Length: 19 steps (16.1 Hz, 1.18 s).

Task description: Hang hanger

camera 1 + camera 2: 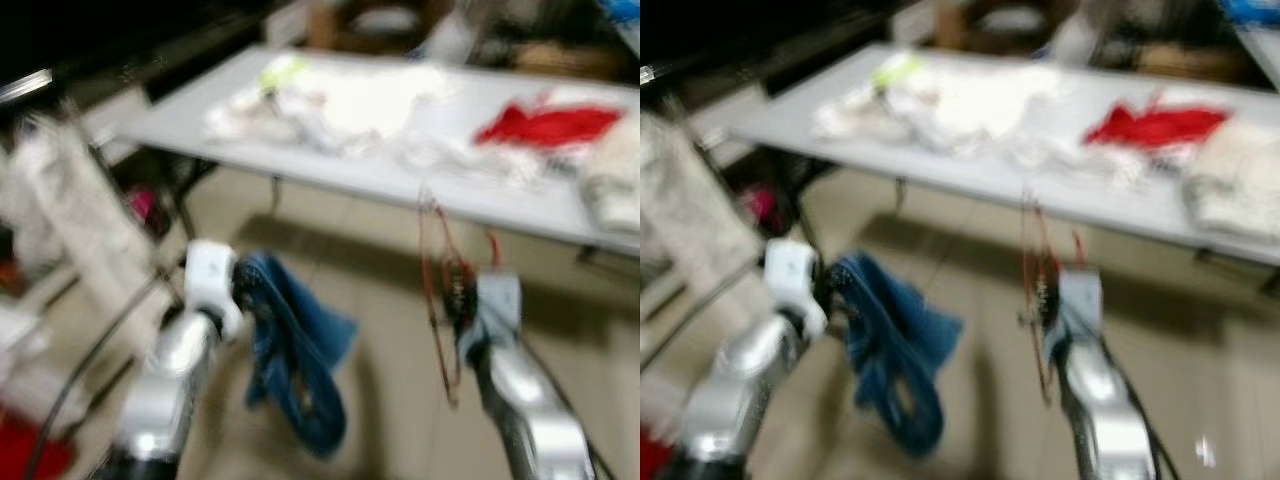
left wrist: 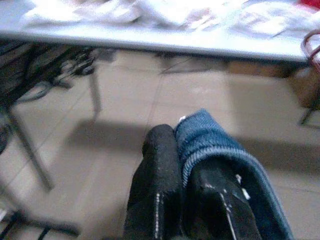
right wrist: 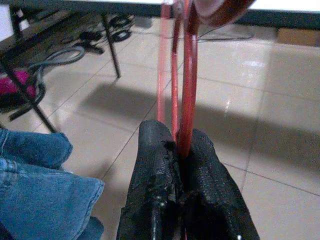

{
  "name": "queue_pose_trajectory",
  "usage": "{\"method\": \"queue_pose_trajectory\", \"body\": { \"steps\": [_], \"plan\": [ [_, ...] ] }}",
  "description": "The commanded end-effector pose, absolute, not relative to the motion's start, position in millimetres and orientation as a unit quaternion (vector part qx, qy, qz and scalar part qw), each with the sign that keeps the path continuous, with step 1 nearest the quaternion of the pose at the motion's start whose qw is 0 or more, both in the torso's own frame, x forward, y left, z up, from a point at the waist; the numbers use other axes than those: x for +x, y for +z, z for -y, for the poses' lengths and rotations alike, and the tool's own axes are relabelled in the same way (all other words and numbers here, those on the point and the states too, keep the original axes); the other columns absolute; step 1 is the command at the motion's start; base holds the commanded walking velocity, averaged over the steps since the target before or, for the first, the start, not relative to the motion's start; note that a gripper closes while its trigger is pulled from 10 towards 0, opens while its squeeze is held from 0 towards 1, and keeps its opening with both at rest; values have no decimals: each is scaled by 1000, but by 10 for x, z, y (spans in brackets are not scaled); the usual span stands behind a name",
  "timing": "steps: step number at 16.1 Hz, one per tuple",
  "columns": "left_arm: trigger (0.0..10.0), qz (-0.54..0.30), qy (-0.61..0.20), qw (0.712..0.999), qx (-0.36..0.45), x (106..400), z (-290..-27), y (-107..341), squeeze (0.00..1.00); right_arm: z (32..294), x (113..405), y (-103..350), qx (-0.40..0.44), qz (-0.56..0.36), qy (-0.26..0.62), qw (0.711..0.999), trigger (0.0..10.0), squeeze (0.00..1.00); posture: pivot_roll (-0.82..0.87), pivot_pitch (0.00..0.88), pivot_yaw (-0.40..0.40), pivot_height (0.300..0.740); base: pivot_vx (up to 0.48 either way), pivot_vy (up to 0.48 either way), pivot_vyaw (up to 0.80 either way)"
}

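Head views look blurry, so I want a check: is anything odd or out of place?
Nothing is damaged or spilled. The left end effector grips blue jeans, the right end effector a red hanger. Clothes lie heaped loosely on the table.

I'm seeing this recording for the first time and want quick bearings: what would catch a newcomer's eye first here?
The blue jeans dangling from the left tool, low over the tiled floor, stand out most. Beside them the right tool pinches a thin red hanger that sticks upward. Behind both, a grey table is heaped with white laundry and one red garment.
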<state>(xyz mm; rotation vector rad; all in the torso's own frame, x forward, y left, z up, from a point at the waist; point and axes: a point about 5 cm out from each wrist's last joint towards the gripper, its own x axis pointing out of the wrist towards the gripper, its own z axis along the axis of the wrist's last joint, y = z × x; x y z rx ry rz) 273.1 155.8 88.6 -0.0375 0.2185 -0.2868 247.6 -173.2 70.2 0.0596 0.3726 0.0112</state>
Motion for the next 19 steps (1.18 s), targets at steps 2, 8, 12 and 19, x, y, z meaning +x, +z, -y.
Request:
{"method": "queue_pose_trajectory", "body": {
  "steps": [2,8,12,19],
  "plan": [
    [10000,-89,-139,986,-10,2805,-1579,992,0,1730,2491,696,27,-195,2,980,10000,0,-93,0,59,740,0,334,-753],
    [10000,-91,-136,987,-5,2822,-1640,991,0,1767,2476,722,34,-194,-15,980,10000,0,-98,0,75,740,0,346,-756],
    [10000,-88,-144,986,-2,2835,-1638,994,0,1833,2461,767,44,-179,-36,982,10000,0,-96,0,90,740,0,261,-316],
    [10000,-87,-137,987,-6,2812,-1605,993,0,1788,2484,790,50,-175,-26,983,10000,0,-86,0,78,740,0,-206,0]
  ]
}}
